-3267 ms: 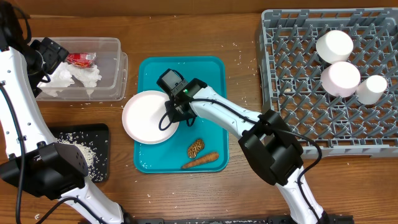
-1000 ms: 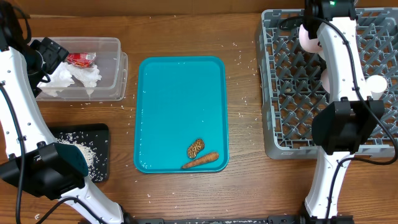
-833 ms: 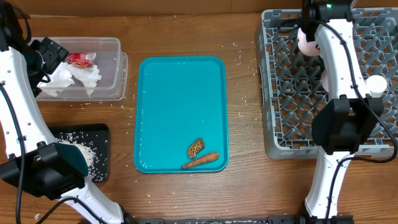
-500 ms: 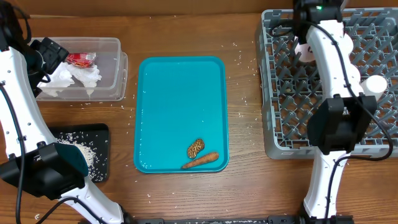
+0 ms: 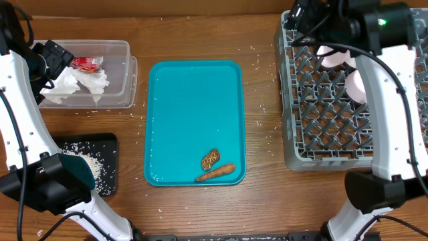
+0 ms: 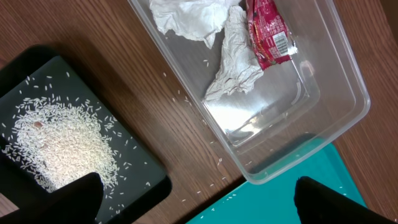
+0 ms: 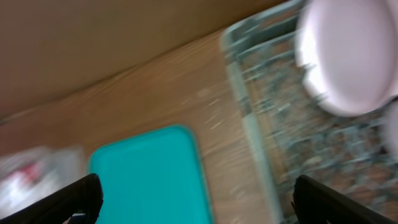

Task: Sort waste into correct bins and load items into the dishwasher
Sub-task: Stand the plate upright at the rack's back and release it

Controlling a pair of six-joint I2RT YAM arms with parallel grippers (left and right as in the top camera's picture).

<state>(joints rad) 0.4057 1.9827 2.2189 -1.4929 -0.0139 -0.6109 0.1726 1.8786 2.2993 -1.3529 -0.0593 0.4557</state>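
The grey dishwasher rack (image 5: 321,127) stands at the right. A white plate (image 5: 332,57) and a white cup (image 5: 355,86) show in it, partly hidden under my right arm. My right gripper (image 5: 302,19) hovers open and empty over the rack's far left corner. The blurred right wrist view shows the plate (image 7: 351,62) and the rack (image 7: 292,130) beyond the open right gripper (image 7: 199,211). On the teal tray (image 5: 194,100) lie a carrot piece (image 5: 215,173) and a brown food bit (image 5: 210,158). My left gripper (image 5: 52,57) stays open and empty beside the clear bin (image 5: 124,73).
The clear bin (image 6: 311,99) holds crumpled tissue (image 6: 233,59) and a red wrapper (image 6: 267,31). A black tray (image 6: 140,183) with rice (image 6: 59,143) sits at the front left. Rice grains are scattered on the wooden table. The teal tray's corner (image 6: 292,208) lies to the right of the bin.
My right gripper has opened and let go of the white plate in the rack, then swung up and toward the rack's left corner. The left arm has not moved.
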